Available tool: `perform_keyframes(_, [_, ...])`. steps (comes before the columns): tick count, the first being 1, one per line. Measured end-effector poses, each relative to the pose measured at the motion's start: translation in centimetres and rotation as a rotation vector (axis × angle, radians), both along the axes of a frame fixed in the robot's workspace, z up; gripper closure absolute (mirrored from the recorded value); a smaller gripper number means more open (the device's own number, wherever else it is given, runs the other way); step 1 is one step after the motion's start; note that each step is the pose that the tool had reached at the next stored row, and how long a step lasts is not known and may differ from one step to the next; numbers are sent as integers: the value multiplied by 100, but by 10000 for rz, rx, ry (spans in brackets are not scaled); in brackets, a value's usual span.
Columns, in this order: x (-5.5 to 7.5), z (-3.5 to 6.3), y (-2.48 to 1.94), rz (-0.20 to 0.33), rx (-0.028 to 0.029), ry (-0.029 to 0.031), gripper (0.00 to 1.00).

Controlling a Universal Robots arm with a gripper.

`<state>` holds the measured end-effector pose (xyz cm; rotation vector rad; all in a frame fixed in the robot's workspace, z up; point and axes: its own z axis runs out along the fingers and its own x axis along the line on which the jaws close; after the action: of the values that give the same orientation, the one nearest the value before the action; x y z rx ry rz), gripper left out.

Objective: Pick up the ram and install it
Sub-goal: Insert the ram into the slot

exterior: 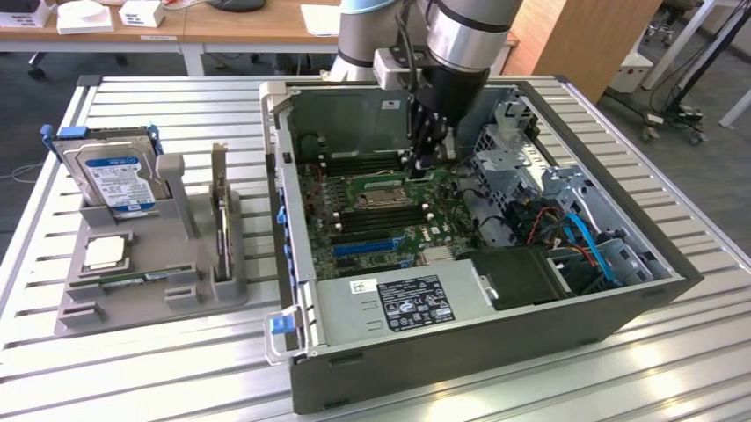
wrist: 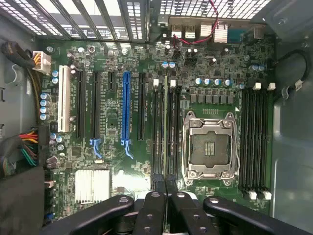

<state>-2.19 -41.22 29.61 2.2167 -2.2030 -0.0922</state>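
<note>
— Gripper [wrist: 166,192]?
— Clamped on the ram [wrist: 165,127], which stands edge-on so it lines up with the memory slots [wrist: 156,132].
— Where exactly?
— Just beside the CPU socket [wrist: 210,147], inside the open computer case [exterior: 470,352].

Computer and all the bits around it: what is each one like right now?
computer case: lying on its side, cover off.
ram: on edge, gripped, above the slots beside the CPU socket; not seated yet.
end effector: shut on the ram.
CPU socket: empty.
hard drive: upright in the grey holder.
expansion card: upright in the holder.
spare ram: on edge in the holder.
</note>
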Motion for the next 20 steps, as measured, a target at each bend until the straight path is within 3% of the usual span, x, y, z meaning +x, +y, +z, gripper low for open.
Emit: perform_keyframes(20, [0, -192, 0, -1, 0, 0, 89])
